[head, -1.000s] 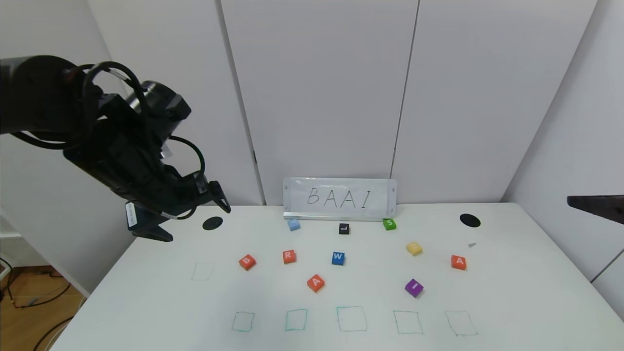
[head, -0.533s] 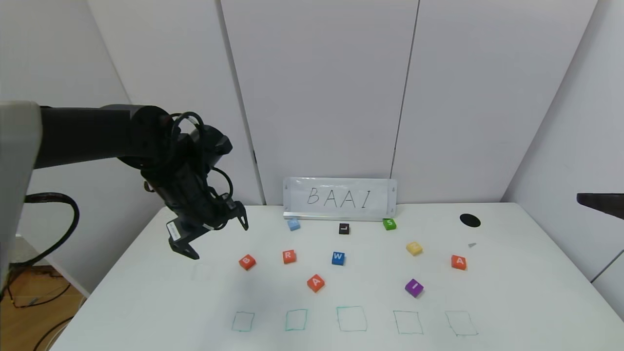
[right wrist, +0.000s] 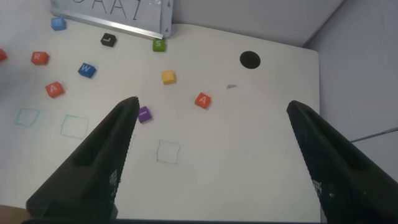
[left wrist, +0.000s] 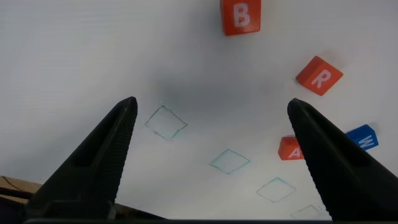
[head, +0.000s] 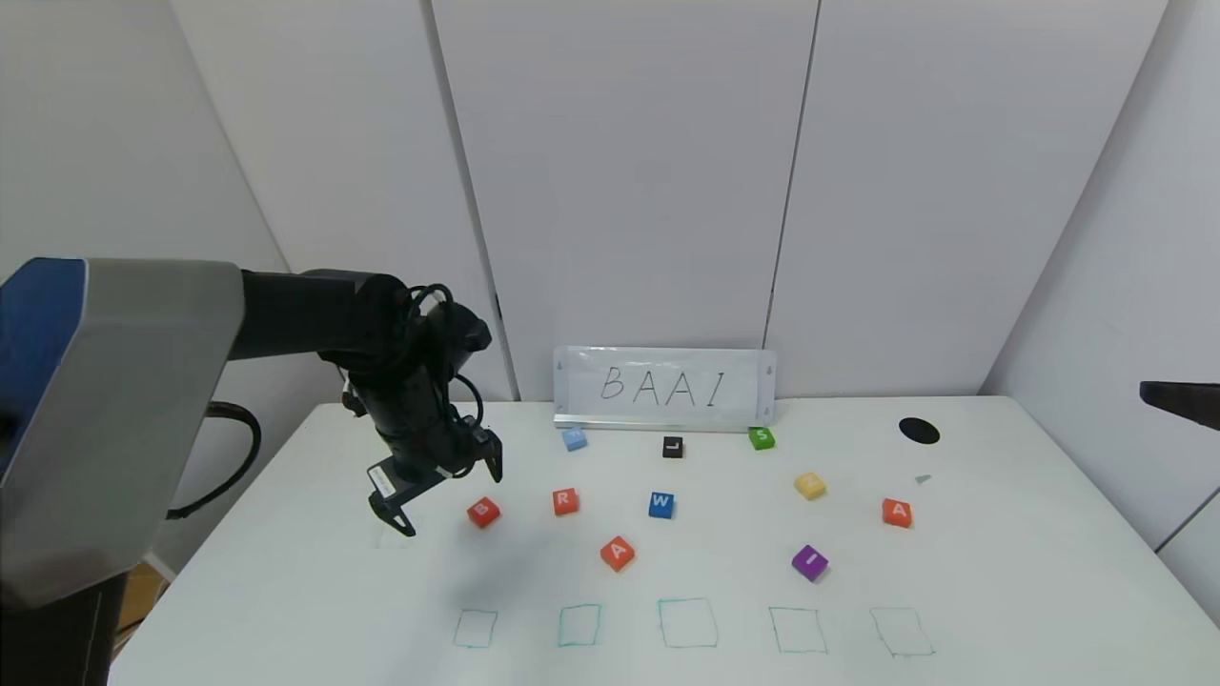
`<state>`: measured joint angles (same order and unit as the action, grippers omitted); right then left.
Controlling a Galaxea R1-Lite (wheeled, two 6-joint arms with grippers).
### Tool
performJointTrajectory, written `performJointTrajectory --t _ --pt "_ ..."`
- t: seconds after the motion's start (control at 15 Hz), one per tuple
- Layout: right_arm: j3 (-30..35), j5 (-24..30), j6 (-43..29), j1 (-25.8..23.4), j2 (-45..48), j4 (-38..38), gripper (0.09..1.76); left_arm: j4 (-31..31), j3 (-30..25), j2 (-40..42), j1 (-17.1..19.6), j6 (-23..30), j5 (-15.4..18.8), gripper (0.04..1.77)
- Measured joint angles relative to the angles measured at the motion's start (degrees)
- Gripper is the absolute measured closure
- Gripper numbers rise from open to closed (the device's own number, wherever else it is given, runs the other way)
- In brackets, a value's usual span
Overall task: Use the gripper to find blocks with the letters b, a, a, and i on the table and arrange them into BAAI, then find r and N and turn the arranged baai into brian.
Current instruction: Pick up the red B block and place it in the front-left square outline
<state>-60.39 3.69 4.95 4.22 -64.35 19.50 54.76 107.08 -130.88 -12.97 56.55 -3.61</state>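
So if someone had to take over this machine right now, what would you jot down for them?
Left tool: open, empty, hovering just left of the B block on the table.
Right tool: open, empty, held high over the table's right side.
Blocks: R block right of B; one A block nearer the front, the other A block far right; purple I block front right.
Done: nothing placed; all five drawn squares at the front hold no block.
Left: pick up B, then A, A, I into a row; R comes later. No N block readable.
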Motion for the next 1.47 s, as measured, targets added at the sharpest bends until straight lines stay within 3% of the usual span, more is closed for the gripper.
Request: performJointTrajectory --t 0.87,1.47 --pt "1.07 -0.22 0.57 1.48 0.27 -0.07 0.14 -8.45 0.59 -8.24 -0.5 1.69 -4.92 0.09" --pt "1.71 -0.46 1.83 1.82 0.07 -0.16 0.14 -8.62 2.4 -11.3 -0.06 3.94 -7.01 0.09"
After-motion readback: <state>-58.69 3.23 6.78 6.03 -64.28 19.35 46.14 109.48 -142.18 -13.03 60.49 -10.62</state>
